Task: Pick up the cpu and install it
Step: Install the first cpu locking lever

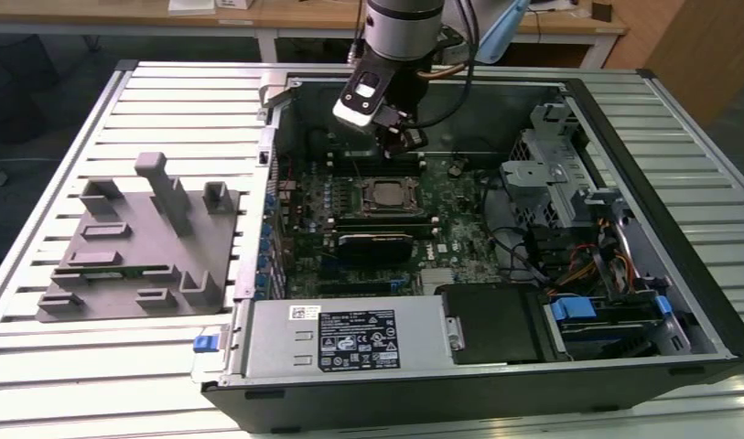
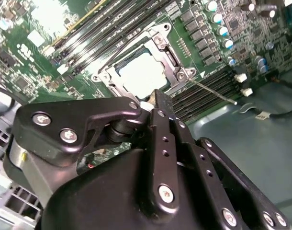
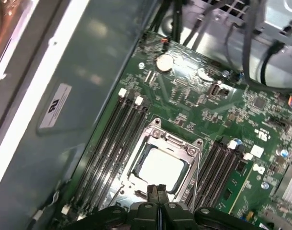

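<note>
Starting at the exterior view's left: a grey slotted block (image 1: pixel 140 247) sits on the slatted tabletop (image 1: pixel 54 366), well apart from the action, and nothing pale or chip-like lies on it that I can make out. Moving along, here's the open computer case (image 1: pixel 701 302) with the green motherboard (image 1: pixel 463 210) flat inside, and the power supply (image 1: pixel 347 338) along the near edge.

Now the middle, and this is the key spot. The cpu (image 1: pixel 388 194) is down in its socket (image 1: pixel 361 206) on the board, not in the tool's grip. In both wrist views it's plain to see: the cpu (image 3: pixel 160 167) shows its pale silvery top, square inside the metal frame of the socket (image 3: pixel 194 148), with rows of memory slots (image 3: pixel 112 143) on either side.

And the tool (image 1: pixel 408 142)? It hangs above the board, just off the far edge of the socket. In the first wrist view the tool (image 3: pixel 159 188) has its fingers pressed together with nothing between them. The second wrist view agrees, showing the tool (image 2: pixel 154 95) empty and poised near the frame's edge.

So I'd judge the pick and the placing done. A thin lever (image 2: pixel 215 93) runs out from the socket's corner, but I can't tell whether it's latched, so locking down may be what's left.

Far right, the drive cage (image 1: pixel 555 183), uninvolved.
</note>
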Tool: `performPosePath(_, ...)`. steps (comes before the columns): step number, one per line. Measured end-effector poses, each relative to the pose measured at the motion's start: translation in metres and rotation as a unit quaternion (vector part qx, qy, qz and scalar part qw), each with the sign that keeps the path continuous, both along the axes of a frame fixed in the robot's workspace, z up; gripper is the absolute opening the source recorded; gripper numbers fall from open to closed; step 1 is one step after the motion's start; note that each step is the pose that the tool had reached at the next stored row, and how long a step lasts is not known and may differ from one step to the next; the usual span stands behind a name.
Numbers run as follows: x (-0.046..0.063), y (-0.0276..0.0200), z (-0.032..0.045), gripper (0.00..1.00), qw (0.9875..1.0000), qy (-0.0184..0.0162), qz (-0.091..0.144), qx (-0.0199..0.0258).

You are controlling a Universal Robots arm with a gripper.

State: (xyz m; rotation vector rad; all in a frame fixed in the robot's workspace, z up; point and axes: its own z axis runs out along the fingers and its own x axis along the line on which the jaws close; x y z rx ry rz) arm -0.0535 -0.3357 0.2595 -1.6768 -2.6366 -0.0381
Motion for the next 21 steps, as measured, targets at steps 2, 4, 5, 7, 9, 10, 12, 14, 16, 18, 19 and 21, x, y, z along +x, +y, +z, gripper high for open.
performPosePath(2, 0.0, 0.0, 0.0, 0.11, 0.9999, 0.0, 0.013, 0.0)
performPosePath(4, 0.0, 0.0, 0.0, 0.11, 0.9997, 0.0, 0.025, 0.0)
performPosePath(5, 0.0, 0.0, 0.0, 0.11, 0.9996, 0.0, 0.03, 0.0)
performPosePath(7, 0.0, 0.0, 0.0, 0.11, 0.9992, 0.0, 0.04, 0.0)
performPosePath(9, 0.0, 0.0, -0.0001, 0.11, 0.9987, 0.0, 0.051, 0.0)
performPosePath(10, 0.0, -0.0001, -0.0001, 0.11, 0.9984, 0.0, 0.056, 0.0)
performPosePath(12, 0.0, -0.0001, -0.0001, 0.11, 0.9978, 0.0, 0.066, 0.0)
performPosePath(14, 0.0, -0.0001, -0.0001, 0.11, 0.9971, 0.0, 0.076, 0.0)
performPosePath(16, 0.0, -0.0002, -0.0001, 0.11, 0.9963, 0.0, 0.086, 0.0)
performPosePath(18, 0.0, -0.0002, -0.0001, 0.11, 0.9953, 0.0, 0.097, 0.0)
performPosePath(19, 0.0, -0.0002, -0.0001, 0.11, 0.9947, 0.0, 0.103, 0.0)
performPosePath(21, 0.0, -0.0002, -0.0001, 0.11, 0.9935, 0.0, 0.114, 0.0)
